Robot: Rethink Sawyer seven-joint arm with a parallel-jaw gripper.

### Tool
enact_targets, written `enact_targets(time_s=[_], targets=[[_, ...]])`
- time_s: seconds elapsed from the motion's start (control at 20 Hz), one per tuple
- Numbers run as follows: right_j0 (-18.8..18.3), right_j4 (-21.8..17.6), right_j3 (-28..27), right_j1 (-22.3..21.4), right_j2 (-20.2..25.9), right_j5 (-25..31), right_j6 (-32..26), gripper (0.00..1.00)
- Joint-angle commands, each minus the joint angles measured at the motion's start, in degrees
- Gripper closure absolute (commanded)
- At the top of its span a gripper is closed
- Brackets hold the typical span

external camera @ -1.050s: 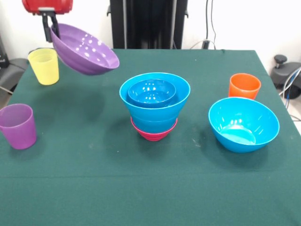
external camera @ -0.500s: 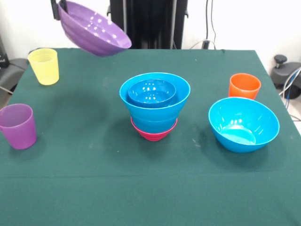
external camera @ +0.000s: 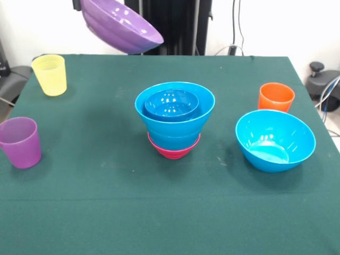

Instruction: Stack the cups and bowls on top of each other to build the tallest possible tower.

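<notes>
A wide purple bowl (external camera: 121,25) hangs tilted in the air at the top, left of centre, above the table's far edge. Only a dark sliver of my gripper (external camera: 78,4) shows at the bowl's upper left rim, shut on it. The tower (external camera: 175,127) stands mid-table: a magenta bowl (external camera: 174,152) at the base, blue bowls nested above it, and a small blue bowl (external camera: 171,103) inside the top one. A loose blue bowl (external camera: 275,141) sits to the right, with the orange cup (external camera: 276,96) behind it. The yellow cup (external camera: 50,74) and purple cup (external camera: 20,142) stand at the left.
A green cloth covers the table (external camera: 106,212). Its right edge runs close past the orange cup and the loose blue bowl. Cables and dark equipment (external camera: 321,79) lie beyond the right edge.
The purple bowl has risen and moved right, from beside the yellow cup toward the tower. The red arm head has left the picture. Nothing else has moved.
</notes>
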Motion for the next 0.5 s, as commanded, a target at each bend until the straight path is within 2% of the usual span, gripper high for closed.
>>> enact_targets(time_s=[0.05,0.5], targets=[[5.17,0.36,3.0,1.71,0.77,-2.6,1.37,1.0],[12.81,-3.22,1.05,5.9,-5.84,-7.71,6.88,1.0]])
